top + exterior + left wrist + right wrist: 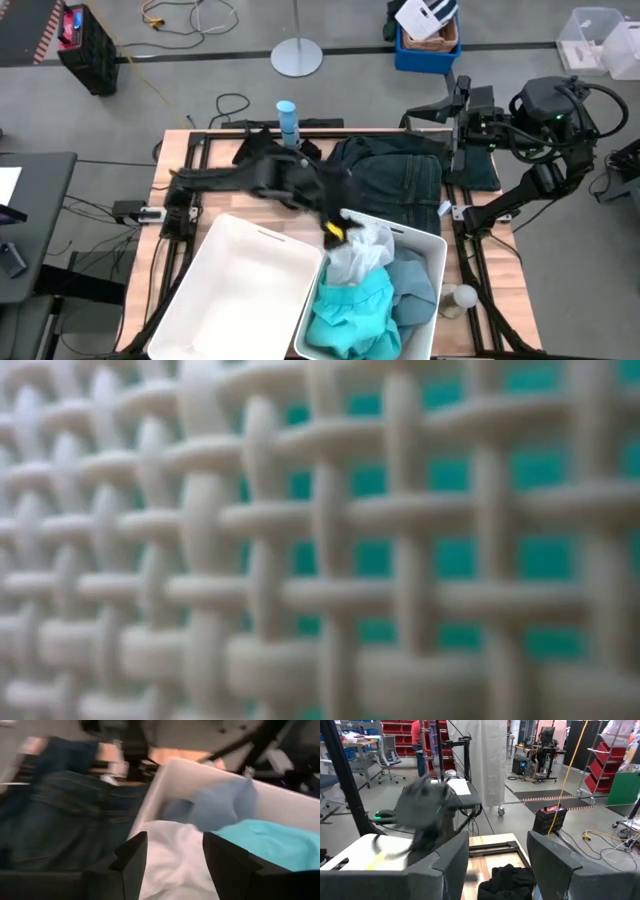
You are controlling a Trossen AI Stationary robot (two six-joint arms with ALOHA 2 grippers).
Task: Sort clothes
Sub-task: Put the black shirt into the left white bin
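The right white bin (430, 250) holds a white garment (170, 855), a turquoise one (350, 310) and a pale grey-blue one (415, 285), piled together. A dark green garment (395, 175) lies spread on the table beyond that bin. A black garment (258, 150) lies at the far left by the blue bottle (286, 120). My left gripper (335, 225) hangs open above the right bin's far left corner, over the white garment, with nothing between its fingers (135, 860). My right gripper (497, 865) waits open, raised at the table's right side.
The left white bin (240, 290) stands beside the right one at the near edge. In the low view, the bin's lattice wall (250, 560) fills the picture, and turquoise shows through its holes. Black frame rails (470, 260) run along the table's sides.
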